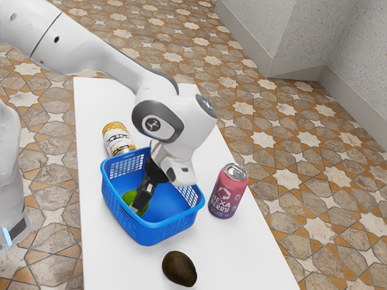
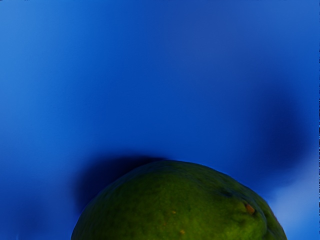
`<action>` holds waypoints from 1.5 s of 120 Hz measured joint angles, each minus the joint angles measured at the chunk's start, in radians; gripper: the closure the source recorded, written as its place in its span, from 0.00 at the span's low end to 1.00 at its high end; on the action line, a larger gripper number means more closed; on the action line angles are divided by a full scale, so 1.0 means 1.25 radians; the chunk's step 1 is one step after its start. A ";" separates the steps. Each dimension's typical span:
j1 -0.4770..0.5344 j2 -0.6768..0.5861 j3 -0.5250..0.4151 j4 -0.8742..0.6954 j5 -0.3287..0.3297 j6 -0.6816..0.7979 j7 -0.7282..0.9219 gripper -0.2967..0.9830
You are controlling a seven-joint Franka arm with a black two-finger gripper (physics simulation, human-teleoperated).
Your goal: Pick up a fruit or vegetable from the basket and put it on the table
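Green fruit [image 2: 180, 205], rounded, brown-flecked

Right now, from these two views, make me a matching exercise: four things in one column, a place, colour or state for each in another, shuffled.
Things
1. basket
2. lime
3. avocado
4. Hexa Berry can

Descriptions
A. dark brown, on the table
B. pink and purple, upright
C. blue, with perforated walls
D. green, inside the basket

Right pairs: 1-C; 2-D; 3-A; 4-B
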 joint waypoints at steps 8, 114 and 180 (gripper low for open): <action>0.000 0.004 -0.001 0.000 -0.004 0.005 0.001 0.24; -0.001 0.007 0.000 0.015 0.011 0.020 -0.023 0.66; 0.155 0.007 0.008 0.384 0.123 -0.186 -0.081 0.59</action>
